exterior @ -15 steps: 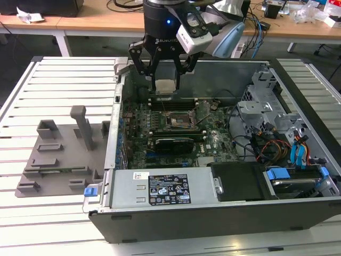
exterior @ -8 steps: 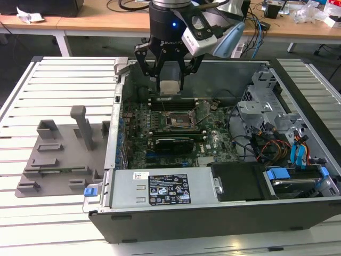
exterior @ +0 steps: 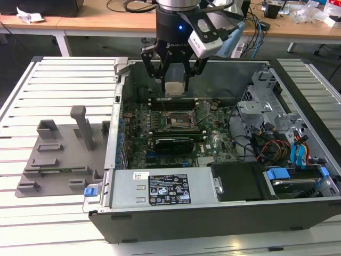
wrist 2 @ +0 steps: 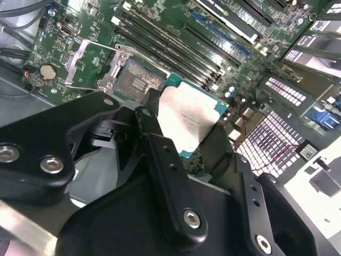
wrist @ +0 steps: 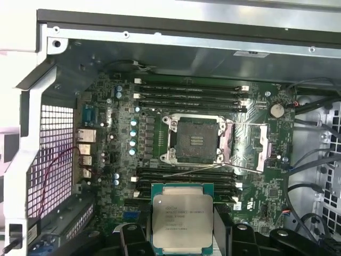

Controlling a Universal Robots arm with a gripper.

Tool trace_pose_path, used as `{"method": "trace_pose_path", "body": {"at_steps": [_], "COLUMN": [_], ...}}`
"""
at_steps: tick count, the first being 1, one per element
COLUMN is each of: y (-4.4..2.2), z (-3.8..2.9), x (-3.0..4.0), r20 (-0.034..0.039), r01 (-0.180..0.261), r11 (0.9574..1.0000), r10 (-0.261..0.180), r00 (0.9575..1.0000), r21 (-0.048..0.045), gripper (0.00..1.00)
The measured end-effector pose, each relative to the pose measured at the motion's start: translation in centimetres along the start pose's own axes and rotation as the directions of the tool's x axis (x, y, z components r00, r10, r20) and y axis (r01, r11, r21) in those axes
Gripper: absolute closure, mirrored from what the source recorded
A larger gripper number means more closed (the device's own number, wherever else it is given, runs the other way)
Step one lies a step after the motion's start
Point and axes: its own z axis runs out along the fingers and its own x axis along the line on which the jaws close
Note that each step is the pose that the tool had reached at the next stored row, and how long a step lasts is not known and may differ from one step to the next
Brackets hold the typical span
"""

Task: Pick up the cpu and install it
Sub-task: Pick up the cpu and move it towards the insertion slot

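The silver-grey flat square cpu point(exterior: 175, 88) sits in the upper middle of the exterior view, gripped at its edges by the black gripper point(exterior: 175, 83). It is held clear of the empty black square socket frame point(exterior: 179, 121), which lies just below it in the frame on the green motherboard point(exterior: 216, 143).

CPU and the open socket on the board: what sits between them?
In the first wrist view, dark memory slots and a thin metal lever lie between cpu and socket.

Even bright room light, soft shadows inside the computer case point(exterior: 186, 221), pale glare on the cpu point(wrist 2: 189, 120)
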Motion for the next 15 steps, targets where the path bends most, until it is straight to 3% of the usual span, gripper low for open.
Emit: {"method": "trace_pose_path", "body": {"at_steps": [6, 15], "y": [0.10, 0.29], "z": [0.37, 1.43], "x": [-0.31, -0.60], "r20": [-0.0001, -0.0002], "r01": [0.000, 0.000], "r11": [1.0000, 1.0000], "r10": [0.000, 0.000], "r00": [1.0000, 1.0000], "r21": [0.0010, 0.0027], "gripper": [0.45, 0.45]}}
